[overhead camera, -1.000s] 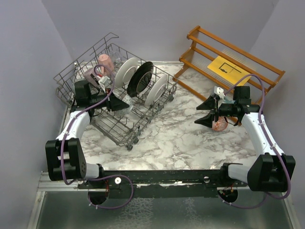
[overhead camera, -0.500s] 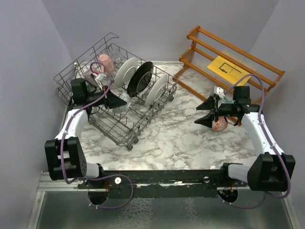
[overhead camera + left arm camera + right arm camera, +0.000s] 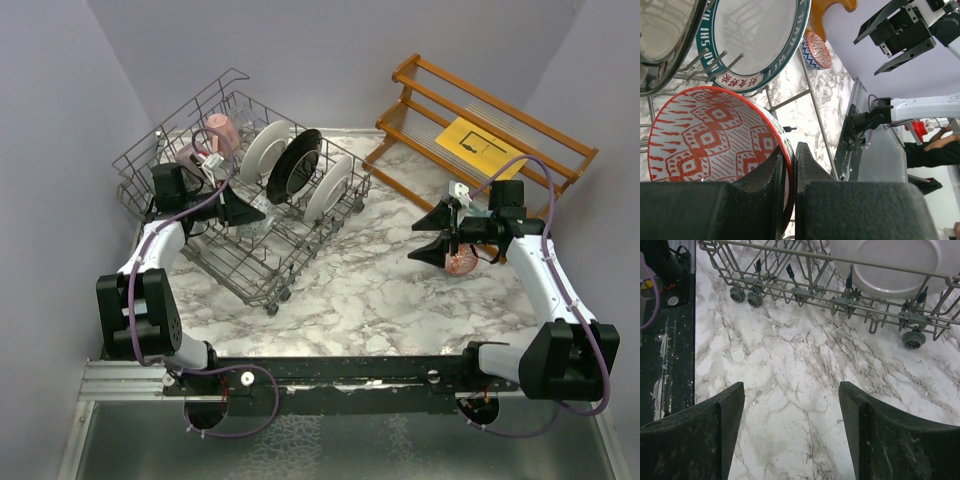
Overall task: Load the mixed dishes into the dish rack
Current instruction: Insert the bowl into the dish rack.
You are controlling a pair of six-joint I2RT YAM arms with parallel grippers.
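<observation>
- The left tool (image 3: pixel 791 159) is pressed together on the rim of the red bowl (image 3: pixel 710 135). One finger is inside the wall and one outside, so the bowl is carried on edge rather than flat.
- The bowl is already inside the dish rack (image 3: pixel 250 265), right at the tool's tip. Held tilted like this, it looks meant to stand in a slot and drain.
- Just beyond the bowl, the plate with red characters (image 3: pixel 755 40) stands upright in the rack.
- Well away across the desk (image 3: pixel 790 340), the right tool (image 3: pixel 790 390) is spread wide, holds nothing, and faces the rack.
- A patterned bowl (image 3: pixel 460 263) sits on the desk close under that tool, probably next to be loaded.
</observation>
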